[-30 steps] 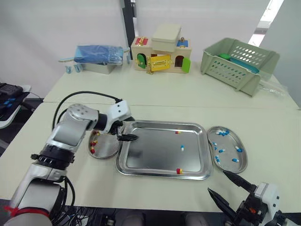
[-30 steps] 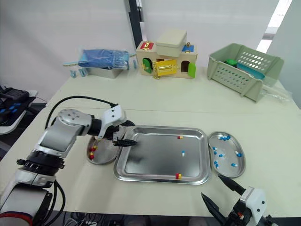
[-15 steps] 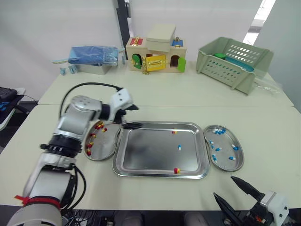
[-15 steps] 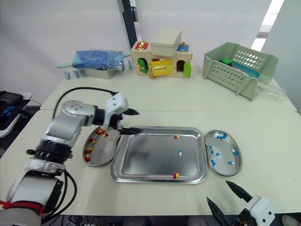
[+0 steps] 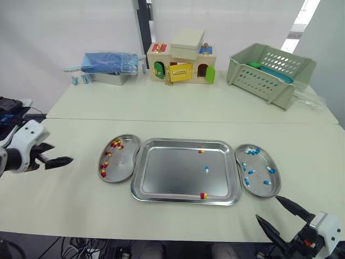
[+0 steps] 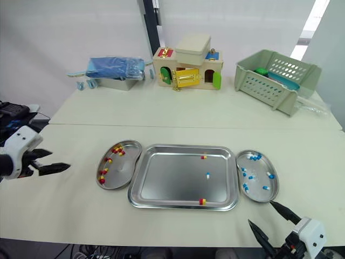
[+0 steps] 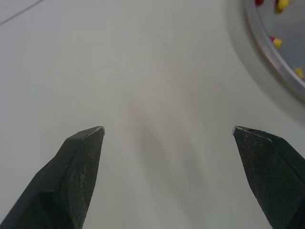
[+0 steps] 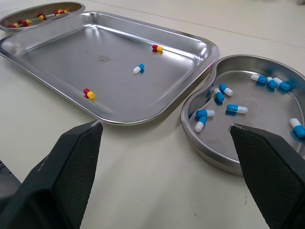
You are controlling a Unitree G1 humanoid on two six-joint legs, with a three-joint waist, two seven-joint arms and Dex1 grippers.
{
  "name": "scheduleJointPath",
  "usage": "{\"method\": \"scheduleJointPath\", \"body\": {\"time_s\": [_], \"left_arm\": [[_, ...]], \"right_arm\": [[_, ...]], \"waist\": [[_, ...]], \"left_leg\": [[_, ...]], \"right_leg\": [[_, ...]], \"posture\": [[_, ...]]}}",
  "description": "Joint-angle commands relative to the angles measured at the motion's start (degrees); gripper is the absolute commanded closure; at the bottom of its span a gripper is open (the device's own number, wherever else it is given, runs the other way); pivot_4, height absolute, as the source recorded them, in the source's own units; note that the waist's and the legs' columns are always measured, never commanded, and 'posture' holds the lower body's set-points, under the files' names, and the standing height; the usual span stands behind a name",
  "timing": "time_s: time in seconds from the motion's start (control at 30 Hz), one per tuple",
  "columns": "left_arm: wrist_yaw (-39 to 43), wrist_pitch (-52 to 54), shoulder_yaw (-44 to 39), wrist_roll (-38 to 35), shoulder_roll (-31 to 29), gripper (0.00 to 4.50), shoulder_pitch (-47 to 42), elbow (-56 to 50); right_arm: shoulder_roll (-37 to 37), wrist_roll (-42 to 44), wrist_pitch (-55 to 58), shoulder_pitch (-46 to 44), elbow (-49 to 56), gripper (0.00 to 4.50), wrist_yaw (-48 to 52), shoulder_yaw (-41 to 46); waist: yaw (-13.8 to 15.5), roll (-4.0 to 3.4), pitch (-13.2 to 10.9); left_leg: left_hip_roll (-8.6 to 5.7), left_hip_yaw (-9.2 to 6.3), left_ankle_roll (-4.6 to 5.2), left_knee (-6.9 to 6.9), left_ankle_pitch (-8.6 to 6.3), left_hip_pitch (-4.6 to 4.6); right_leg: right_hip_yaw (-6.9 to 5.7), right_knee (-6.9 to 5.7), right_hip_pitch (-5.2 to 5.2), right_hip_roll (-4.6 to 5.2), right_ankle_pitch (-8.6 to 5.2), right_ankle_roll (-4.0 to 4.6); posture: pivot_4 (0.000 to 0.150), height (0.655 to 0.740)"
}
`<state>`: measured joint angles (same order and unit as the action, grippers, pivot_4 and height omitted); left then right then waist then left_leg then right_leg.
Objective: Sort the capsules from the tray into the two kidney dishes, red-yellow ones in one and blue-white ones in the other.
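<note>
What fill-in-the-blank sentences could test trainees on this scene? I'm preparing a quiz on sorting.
1. The tray holds ___ capsules.
2. The right kidney dish holds only ___ capsules.
3. The left gripper and the right gripper both have their fingers ___.
Missing words: three; blue-white; open.

Inspection, remote station. I find the left gripper (image 5: pixel 62 152) severed at the wrist by the frame edge, and the right gripper (image 5: pixel 267 207) likewise at the lower edge. In the left wrist view the left dish (image 7: pixel 274 59) is blurred and cropped to an arc. The right dish (image 8: pixel 252 93) is clipped in the right wrist view. The basket (image 5: pixel 269 75) wall hides part of its contents. The items (image 5: pixel 81 80) beside the blue box (image 5: pixel 108 63) are too small to identify.
</note>
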<state>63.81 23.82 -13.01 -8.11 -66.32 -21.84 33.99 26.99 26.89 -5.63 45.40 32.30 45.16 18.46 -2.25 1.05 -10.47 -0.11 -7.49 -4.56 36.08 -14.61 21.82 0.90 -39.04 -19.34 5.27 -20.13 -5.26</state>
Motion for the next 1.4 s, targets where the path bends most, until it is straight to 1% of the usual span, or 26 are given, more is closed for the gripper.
{"method": "scheduleJointPath", "body": {"time_s": [0.03,0.2,0.47,0.57,0.67,0.8,0.93,1.13,1.27,1.4], "left_arm": [[-1.4,-3.1,-3.1,-0.2,-3.2,0.04,-0.2,4.1],[-1.4,-5.6,-2.8,-0.1,-3.9,0.04,-0.8,7.5],[-1.4,-6.9,-1.7,0.1,-2.8,0.04,-2.8,8.9],[-0.9,-7.0,-0.8,-0.2,-1.6,0.04,-3.9,8.2],[0.4,-6.4,0.8,-0.6,0.4,0.04,-5.0,4.6],[2.2,-3.4,4.4,-1.6,4.9,0.04,-6.4,-5.7],[3.9,-2.4,9.2,-1.9,10.0,0.04,-11.8,-12.1],[7.2,1.1,18.5,-2.8,20.7,0.04,-19.3,-22.3],[7.9,2.4,22.9,-3.1,26.3,0.04,-20.6,-26.0],[7.6,-0.1,27.8,-1.1,32.6,0.04,-22.8,-24.0]], "right_arm": [[0.8,1.1,-0.2,-1.0,-0.4,0.00,0.9,1.4],[1.0,0.6,0.3,-1.9,-0.8,0.00,1.4,0.9],[1.0,0.2,1.1,-2.2,-0.3,0.00,1.3,0.5],[1.3,0.3,1.6,-2.2,0.0,0.00,1.4,0.5],[2.0,0.5,2.1,-2.5,0.5,0.00,2.1,0.1],[2.8,0.2,2.4,-2.9,1.4,0.00,2.6,-0.9],[2.4,-0.1,2.3,-2.4,2.5,0.00,2.5,-2.3],[0.4,-1.9,0.9,-0.9,3.3,0.00,1.5,-5.2],[-0.7,-2.8,0.8,-1.0,3.4,0.00,0.3,-6.4],[-2.1,-4.4,1.4,-1.8,4.4,0.00,-1.9,-9.3]], "waist": [[0.0,0.06,0.0],[0.0,0.07,0.0],[-0.1,0.10,0.1],[-0.1,0.10,0.1],[-0.1,0.10,0.1],[0.0,0.13,0.1],[0.3,0.15,0.1],[0.3,0.17,0.1],[-0.5,0.16,0.1],[-0.5,0.15,0.1]], "left_leg": [[0.00,0.00,0.00,0.00,0.00,0.00],[0.00,0.03,0.00,-0.01,0.00,-0.01],[0.01,0.03,0.00,-0.01,0.00,-0.01],[0.01,0.03,0.00,-0.01,0.00,-0.02],[0.00,0.03,-0.01,-0.01,0.00,-0.01],[0.01,0.02,-0.01,0.01,0.01,0.00],[0.01,0.02,-0.02,0.04,0.01,0.04],[0.00,0.02,-0.02,0.07,0.01,0.05],[0.01,0.03,-0.02,0.10,0.01,0.03],[-0.01,-0.02,-0.02,0.12,0.01,0.03]], "right_leg": [[0.00,0.00,0.00,0.00,0.00,0.00],[0.01,0.00,-0.02,0.00,0.00,0.00],[0.01,-0.02,-0.02,0.00,0.00,0.00],[0.01,-0.03,-0.02,0.00,0.00,0.00],[0.01,-0.03,-0.01,0.00,0.00,0.00],[0.00,-0.03,0.01,0.00,0.00,0.00],[-0.01,-0.02,0.01,0.00,0.00,0.00],[-0.01,0.00,0.02,0.00,0.00,0.00],[0.02,-0.01,0.03,0.00,0.00,0.01],[-0.02,-0.02,0.07,-0.01,0.00,0.01]], "posture": [[0.150,0.7400],[0.150,0.7400],[0.150,0.7400],[0.150,0.7400],[0.150,0.7400],[0.150,0.7400],[0.150,0.7400],[0.150,0.7400],[0.150,0.7400],[0.150,0.7400]]}}
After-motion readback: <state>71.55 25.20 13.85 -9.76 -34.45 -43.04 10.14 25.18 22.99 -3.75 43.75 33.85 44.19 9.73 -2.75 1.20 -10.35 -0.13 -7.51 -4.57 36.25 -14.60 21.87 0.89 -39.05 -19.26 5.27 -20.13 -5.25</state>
